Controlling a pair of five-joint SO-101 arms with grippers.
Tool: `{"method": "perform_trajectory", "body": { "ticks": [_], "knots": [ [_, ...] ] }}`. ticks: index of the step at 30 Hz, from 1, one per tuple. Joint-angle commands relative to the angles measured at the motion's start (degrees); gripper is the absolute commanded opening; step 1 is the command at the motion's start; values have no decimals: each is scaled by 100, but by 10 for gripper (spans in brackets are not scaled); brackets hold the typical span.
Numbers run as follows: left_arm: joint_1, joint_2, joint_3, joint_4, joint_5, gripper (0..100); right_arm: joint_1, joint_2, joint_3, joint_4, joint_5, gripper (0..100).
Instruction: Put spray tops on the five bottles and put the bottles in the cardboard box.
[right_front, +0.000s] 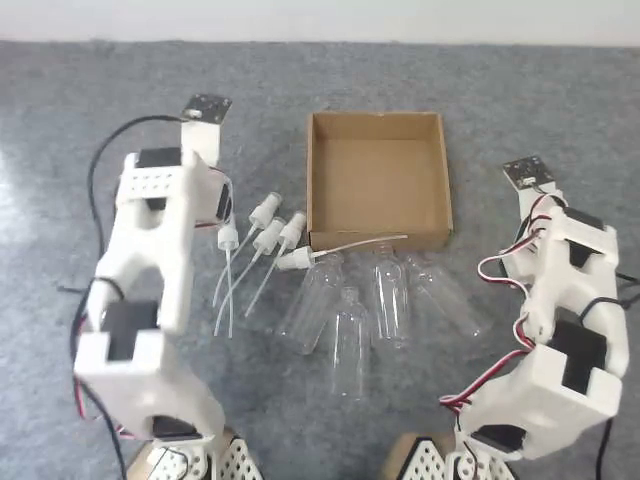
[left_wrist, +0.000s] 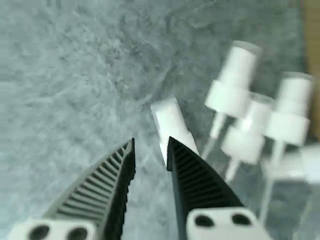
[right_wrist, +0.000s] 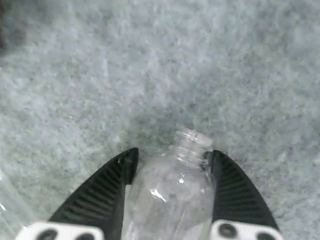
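Left gripper (left_wrist: 150, 142), jaws apart, faces the spray top (left_wrist: 170, 122) farthest from the box (right_front: 378, 118), lying lengthwise ahead; right gripper (right_wrist: 173, 151) seemingly clamps a bottle (right_wrist: 172, 197).

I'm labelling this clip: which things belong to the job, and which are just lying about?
Job: cardboard box; spray tops; loose clear bottles; fifth bottle in the right gripper.
Lying about: grey carpet; black cable by the left arm.
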Motion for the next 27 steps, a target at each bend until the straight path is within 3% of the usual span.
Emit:
{"method": "perform_trajectory", "body": {
  "ticks": [1, 12, 24, 27],
  "knots": [
    [62, 369, -629, -123, 88, 143, 84, -4, -237, -48, 62, 184],
    [88, 79, -866, 26, 448, 155, 84, -4, -211, -40, 62, 250],
    [105, 1213, -884, 18, 492, 150, 119, -66, -246, 295, 141, 250],
    [79, 1248, -901, 18, 492, 81, 136, -66, -246, 382, 281, 250]
  ]
}}
